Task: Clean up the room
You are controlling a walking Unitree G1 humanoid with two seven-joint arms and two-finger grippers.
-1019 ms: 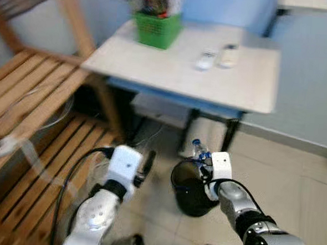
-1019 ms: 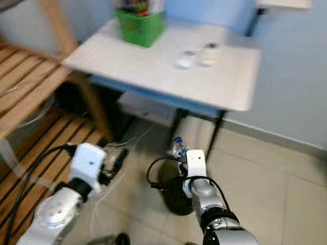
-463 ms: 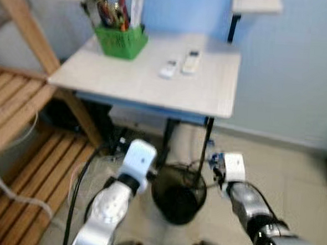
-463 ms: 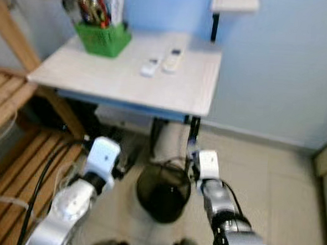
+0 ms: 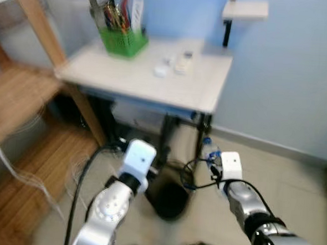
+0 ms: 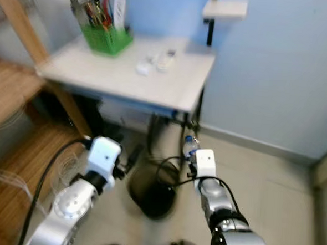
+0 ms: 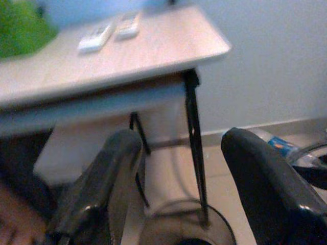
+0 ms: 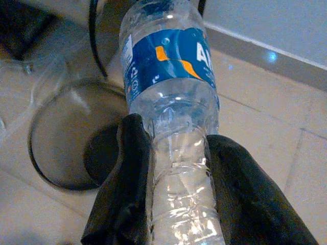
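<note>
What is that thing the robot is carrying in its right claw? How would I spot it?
Look below the white table, at the tiled floor with the black bin. Just right of the bin, the right gripper is clamped on a clear plastic bottle, the one see-through thing there, with a blue label.

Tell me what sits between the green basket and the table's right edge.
Two white remotes lie side by side on the table, right of the green basket; beyond them the top is bare, seen in the left eye view.

clear bottle (image 8: 171,97) with blue-orange label, green basket (image 5: 123,41), black bin (image 5: 167,197)
</note>
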